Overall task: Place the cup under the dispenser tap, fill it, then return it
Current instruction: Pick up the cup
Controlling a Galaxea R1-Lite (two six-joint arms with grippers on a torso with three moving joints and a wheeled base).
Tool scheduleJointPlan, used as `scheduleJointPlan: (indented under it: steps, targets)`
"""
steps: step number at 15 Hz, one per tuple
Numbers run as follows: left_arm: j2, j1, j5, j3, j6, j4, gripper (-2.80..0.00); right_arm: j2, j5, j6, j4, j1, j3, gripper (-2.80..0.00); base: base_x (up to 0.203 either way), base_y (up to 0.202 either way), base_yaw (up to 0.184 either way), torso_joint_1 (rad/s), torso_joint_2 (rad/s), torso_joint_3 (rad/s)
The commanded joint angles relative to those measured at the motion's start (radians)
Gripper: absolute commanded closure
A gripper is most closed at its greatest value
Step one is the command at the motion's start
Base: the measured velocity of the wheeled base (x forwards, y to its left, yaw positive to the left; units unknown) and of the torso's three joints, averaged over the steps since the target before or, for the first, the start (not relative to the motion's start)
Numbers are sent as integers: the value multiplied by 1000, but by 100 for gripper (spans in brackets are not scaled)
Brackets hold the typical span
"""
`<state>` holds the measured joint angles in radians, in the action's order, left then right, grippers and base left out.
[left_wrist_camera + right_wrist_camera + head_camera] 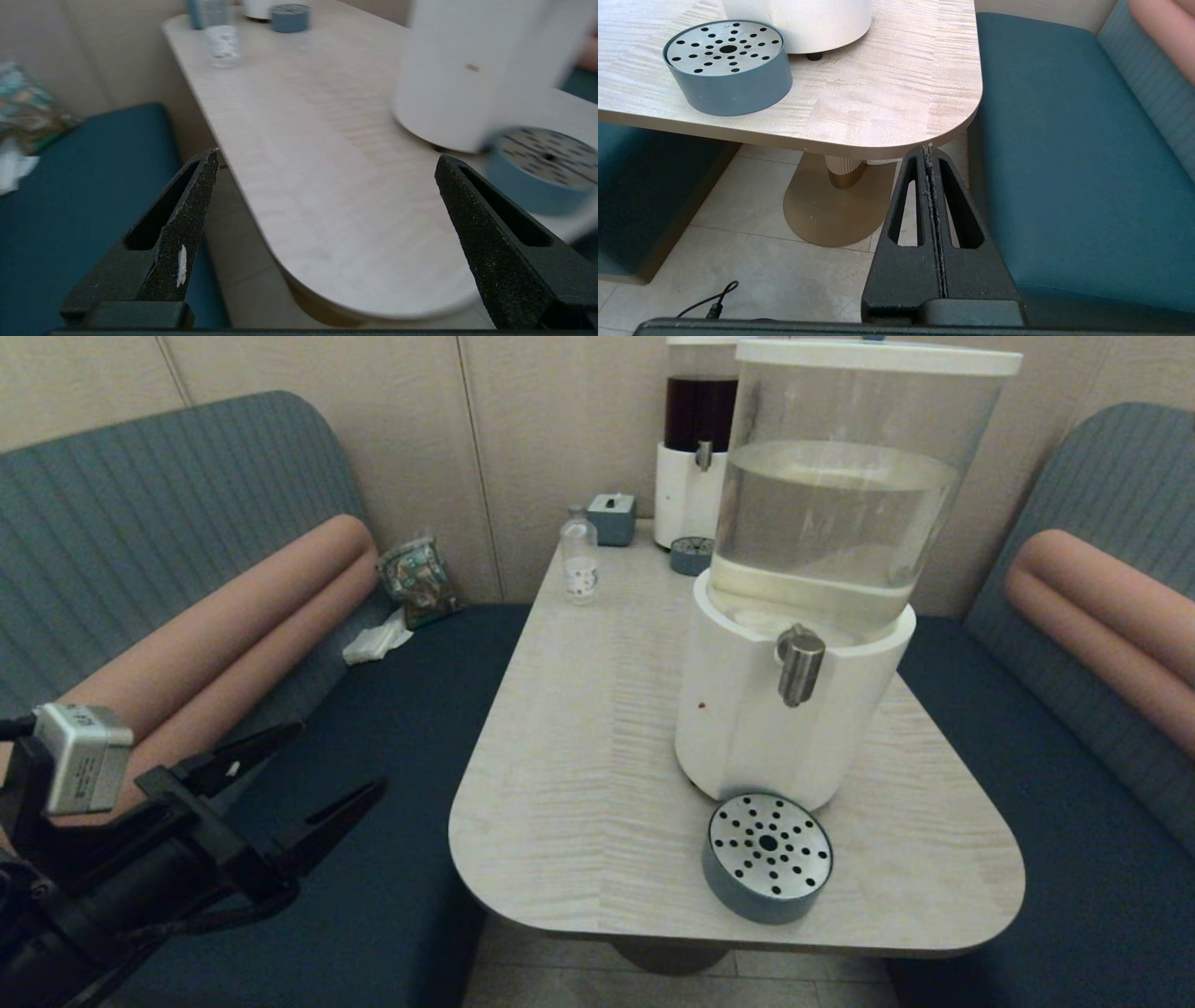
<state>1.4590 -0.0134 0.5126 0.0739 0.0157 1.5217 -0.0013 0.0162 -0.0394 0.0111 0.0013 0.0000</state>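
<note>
We're seeing no cup; round perforated grey drip tray (767, 869) under brushed-steel dispenser tap (800, 665) bare. Left pincer (338, 763) released nr bench (579, 728); right pincer (928, 150) clenched, empty.

Desk (579, 728) — pale, streaked wood grain. Large dispenser (747, 728) — white base, clear tank of pale liquid; dispenser tap (800, 665) brushed steel. Drip tray (767, 868) grey-blue with a silver top perforated by dark round holes. Rear dispenser (698, 420): dark-red liquid over white. Small bottle (579, 560) clear, white-labelled. Benches (392, 859) deep teal, bolsters (233, 644) salmon-pink. Left end effector (322, 770) and right end effector (930, 151) matte black.
</note>
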Motion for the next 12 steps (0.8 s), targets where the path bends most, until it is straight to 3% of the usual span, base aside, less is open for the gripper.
scheduleJointPlan:
  steps: [1, 12]
  targets:
    - [-34, 0, 14, -17, 0, 8, -280, -2, 1, -1, 0, 0, 0, 0, 0, 0, 0, 0, 0, 0]
    - [-32, 0, 17, 3, -3, 8, -280, -2, 1, -1, 1, 0, 0, 0, 0, 0, 0, 0, 0, 0]
